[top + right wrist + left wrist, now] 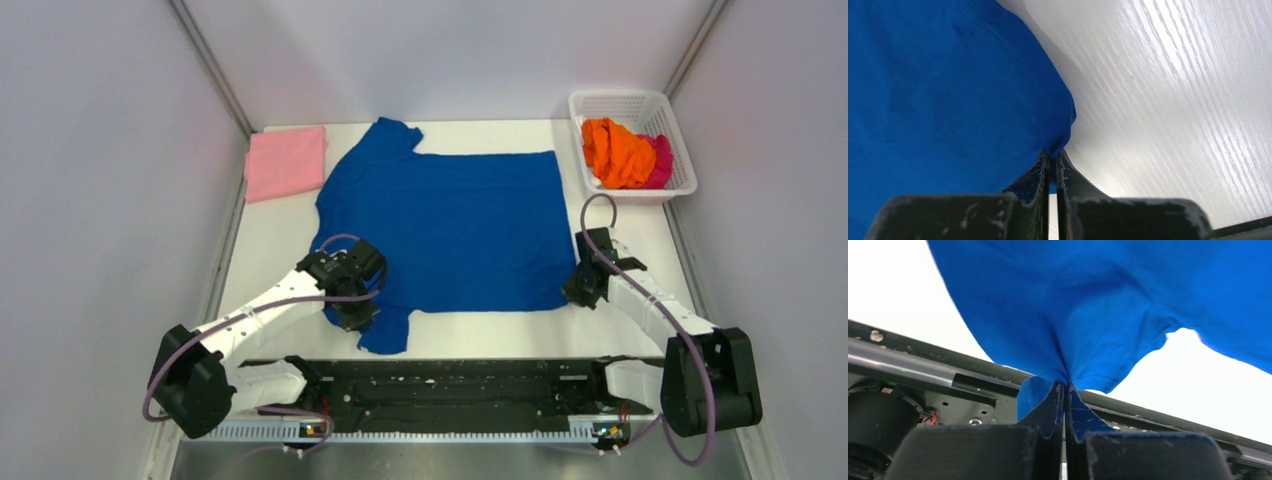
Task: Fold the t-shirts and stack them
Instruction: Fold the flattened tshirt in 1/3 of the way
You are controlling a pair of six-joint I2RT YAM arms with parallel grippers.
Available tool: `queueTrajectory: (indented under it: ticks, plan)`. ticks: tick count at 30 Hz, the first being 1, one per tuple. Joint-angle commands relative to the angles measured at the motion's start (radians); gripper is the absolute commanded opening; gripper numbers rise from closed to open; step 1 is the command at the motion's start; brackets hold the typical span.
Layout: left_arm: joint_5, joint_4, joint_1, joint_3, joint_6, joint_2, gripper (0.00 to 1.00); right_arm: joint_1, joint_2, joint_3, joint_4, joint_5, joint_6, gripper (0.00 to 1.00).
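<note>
The royal blue t-shirt [450, 225] lies spread flat across the middle of the table, its print not visible. My left gripper [352, 305] is shut on its near left edge by the sleeve; the left wrist view shows the blue cloth [1088, 315] bunched between the fingertips [1065, 386]. My right gripper [578, 290] is shut on the near right hem corner, and the right wrist view shows the blue cloth [948, 90] pinched there [1053, 152]. A folded pink t-shirt [286, 161] lies at the far left. The orange t-shirt [616, 152] and magenta t-shirt [661, 162] are crumpled in the basket.
The white mesh basket [620, 103] stands at the far right corner. Grey walls close in the table on three sides. The black arm mounting rail [440, 385] runs along the near edge.
</note>
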State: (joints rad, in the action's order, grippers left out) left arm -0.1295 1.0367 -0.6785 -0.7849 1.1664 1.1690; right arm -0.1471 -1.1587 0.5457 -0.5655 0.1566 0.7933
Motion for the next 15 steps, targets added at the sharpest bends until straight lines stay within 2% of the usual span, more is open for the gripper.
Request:
queueTrajectory:
  ticks: [1, 8, 15]
  plan:
    - [0.053, -0.092, 0.071, -0.076, -0.109, -0.010, 0.00, 0.006, -0.045, 0.121, 0.042, -0.008, -0.053, 0.00]
    - [0.141, -0.146, 0.216, -0.182, -0.223, 0.059, 0.00, 0.007, -0.148, 0.277, 0.045, -0.043, -0.090, 0.00]
    - [0.241, -0.184, 0.343, -0.304, -0.302, 0.205, 0.00, 0.009, -0.247, 0.423, 0.051, -0.049, -0.108, 0.00]
